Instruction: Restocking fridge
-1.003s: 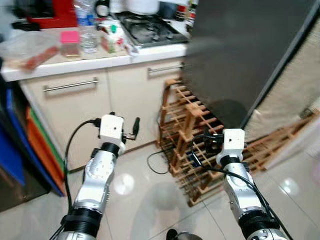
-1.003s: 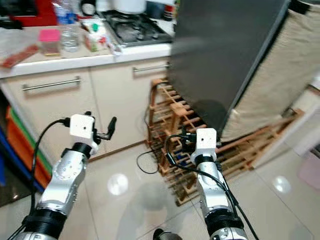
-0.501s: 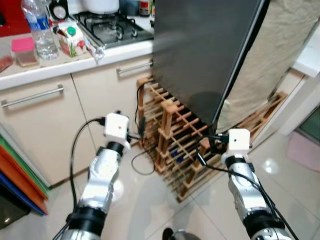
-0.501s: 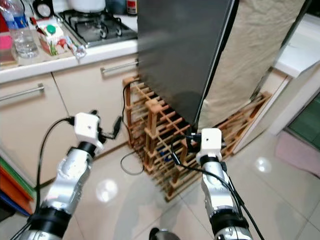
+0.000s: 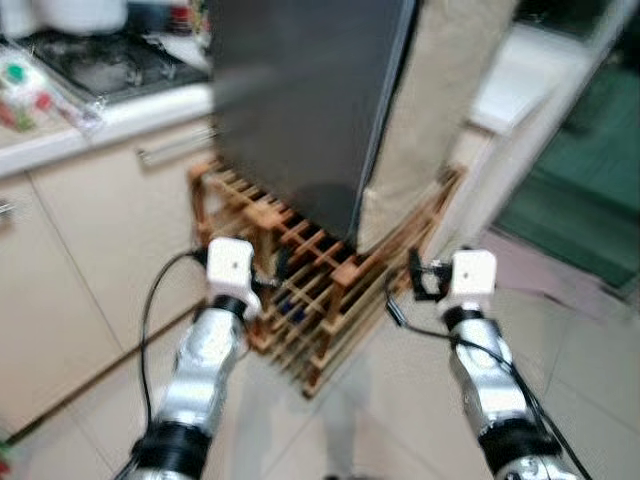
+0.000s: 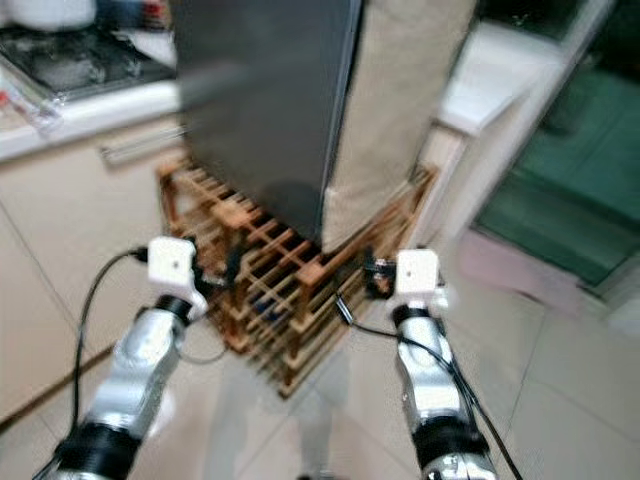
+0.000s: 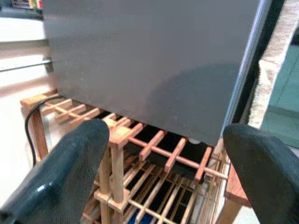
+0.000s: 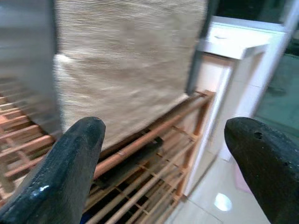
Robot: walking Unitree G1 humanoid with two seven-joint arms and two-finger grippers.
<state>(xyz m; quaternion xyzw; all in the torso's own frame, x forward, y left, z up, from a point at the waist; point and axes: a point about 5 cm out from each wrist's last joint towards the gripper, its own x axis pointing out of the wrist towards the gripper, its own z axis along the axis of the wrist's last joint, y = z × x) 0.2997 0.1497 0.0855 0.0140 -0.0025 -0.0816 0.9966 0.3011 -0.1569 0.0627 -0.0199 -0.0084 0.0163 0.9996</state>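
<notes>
While the head camera is this smeared, I'm reading this as the approach step of the restock, with nothing picked up yet. Both arms are held out in front, low in the frame: left gripper (image 5: 278,268) lower left of centre, right gripper (image 5: 413,275) lower right of centre. From the wrist cams both have their fingers spread wide with nothing between them.

What I take to be the fridge (image 5: 300,90) is the dark grey slab filling the upper middle of the frame, with a beige woven cloth (image 5: 440,100) hanging along its right side. It seems to sit on or right behind a wooden rack (image 5: 300,290) in the middle of the frame. The counter (image 5: 110,120) and hob (image 5: 100,65) are at upper left.

Next move, I reckon: keep turning right past the grey slab before reaching for anything.

Hard to tell:
- any handle, I can't spot one
- which face of the fridge is actually the door
- what I'm meant to stock; the items at the far upper left are too blurred to name
- what's in the rack, just a blue glint low down
</notes>
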